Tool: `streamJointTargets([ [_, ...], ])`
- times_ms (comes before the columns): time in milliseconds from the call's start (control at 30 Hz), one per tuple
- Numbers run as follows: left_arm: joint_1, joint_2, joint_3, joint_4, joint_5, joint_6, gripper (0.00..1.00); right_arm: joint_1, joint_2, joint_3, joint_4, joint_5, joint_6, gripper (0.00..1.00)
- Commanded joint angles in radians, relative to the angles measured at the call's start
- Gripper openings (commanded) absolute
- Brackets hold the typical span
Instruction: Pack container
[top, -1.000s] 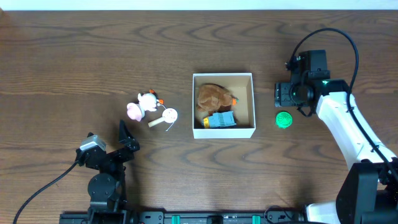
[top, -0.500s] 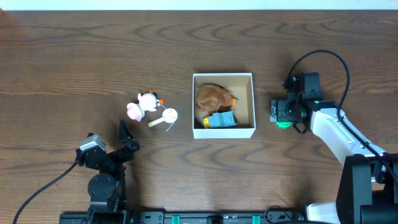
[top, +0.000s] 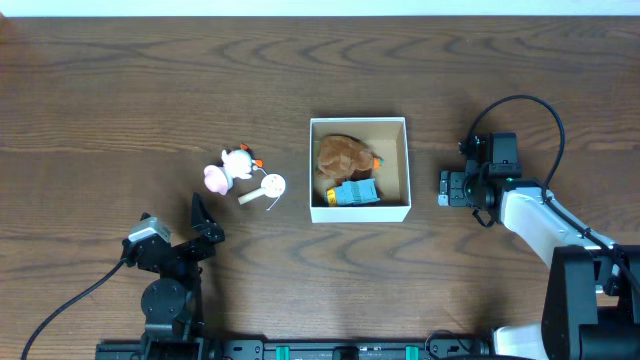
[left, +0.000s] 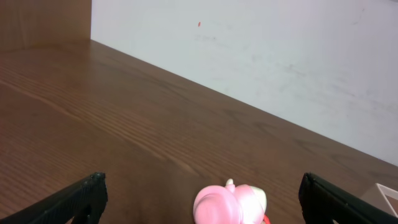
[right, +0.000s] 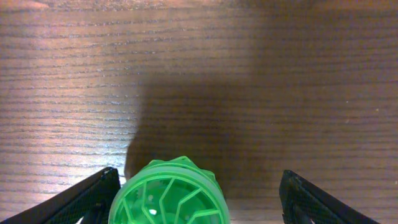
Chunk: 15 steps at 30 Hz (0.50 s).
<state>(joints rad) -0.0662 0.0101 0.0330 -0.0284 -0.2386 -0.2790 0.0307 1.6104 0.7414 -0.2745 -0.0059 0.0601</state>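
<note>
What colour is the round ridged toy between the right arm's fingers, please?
The toy is bright green, clearest in the right wrist view.

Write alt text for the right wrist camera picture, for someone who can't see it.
A green ribbed ball sits at the bottom edge of the picture on a dark wooden table. It lies between the two black fingers of the open right end effector. A shadow falls on the wood behind the ball.

No text, label, brand or number can be read in any view. Nothing on the toys shows legible writing.
</note>
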Motion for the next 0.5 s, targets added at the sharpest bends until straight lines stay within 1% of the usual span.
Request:
streamJointTargets([
  [0, 0.005, -0.006, -0.029, -0.018, -0.004, 0.020, 0.98, -0.006, 0.000, -0.005, 0.008, 0.006, -0.010, 0.84],
  [200, 0.005, -0.006, -0.029, -0.018, -0.004, 0.020, 0.98, -0.006, 0.010, -0.005, 0.021, 0.006, -0.009, 0.83],
  [467, 0.005, -0.006, -0.029, -0.018, -0.004, 0.020, 0.98, -0.006, 0.109, -0.005, 0.055, 0.005, -0.009, 0.82],
])
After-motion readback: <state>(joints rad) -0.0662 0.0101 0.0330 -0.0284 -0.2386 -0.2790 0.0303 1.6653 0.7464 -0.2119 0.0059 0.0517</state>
